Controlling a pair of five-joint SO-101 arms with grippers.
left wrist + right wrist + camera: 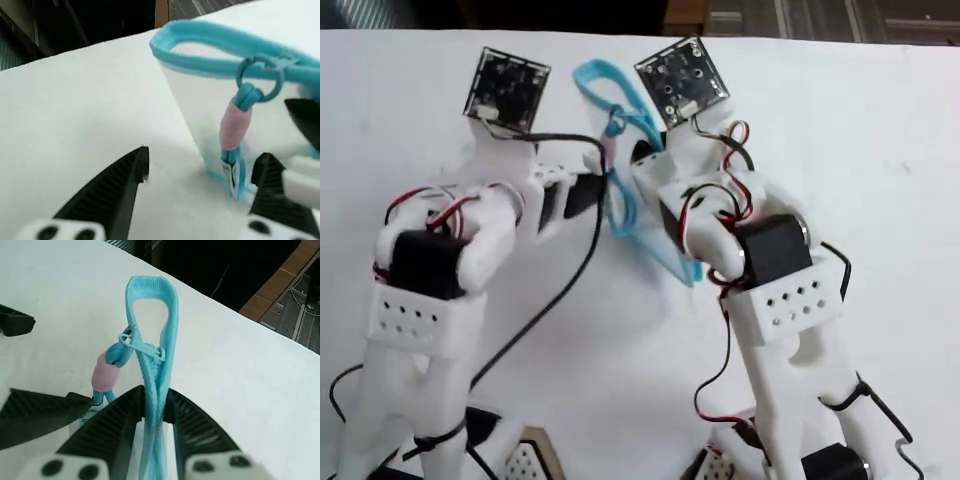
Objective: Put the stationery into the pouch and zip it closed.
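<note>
zipping seems the step in hand on the white table (880, 150). we judge it goes best with the clear pouch (200, 100) kept taut, so our right gripper (156, 405), clamped on the blue zip band, should anchor it while the other draws straight along the band. our left gripper (204, 155) is spread wide and holds nothing. the pink pull (235, 122) hangs just ahead of the gap between its fingers, closer to one.
</note>
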